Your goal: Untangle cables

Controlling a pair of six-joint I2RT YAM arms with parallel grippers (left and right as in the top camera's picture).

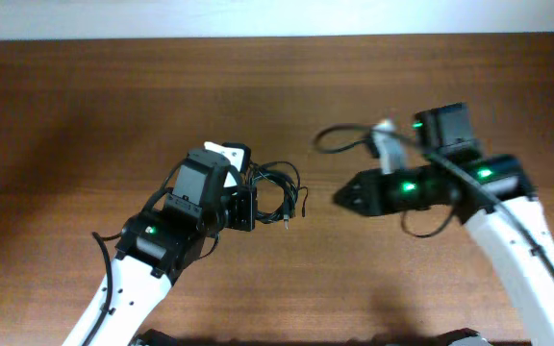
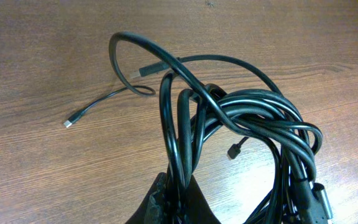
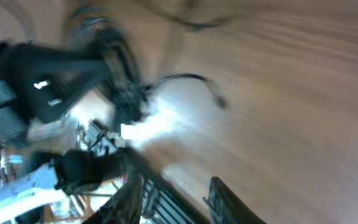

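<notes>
The cables (image 1: 282,192) hang as a knotted bundle of thin black loops above the middle of the wooden table. In the left wrist view the bundle (image 2: 241,118) fills the middle and right of the frame, and one loose end with a tiny plug (image 2: 68,124) trails to the left. My left gripper (image 1: 256,207) is shut on several strands of the bundle (image 2: 180,196). My right gripper (image 1: 339,199) points left, a short way right of the bundle. In the blurred right wrist view its fingers (image 3: 179,202) are apart with nothing between them, and a cable loop (image 3: 188,78) shows ahead.
The right arm's own thicker black cable (image 1: 339,136) loops over the table behind the right gripper. The left arm's body (image 3: 48,81) fills the upper left of the right wrist view. The table's far edge (image 1: 277,38) meets a white wall.
</notes>
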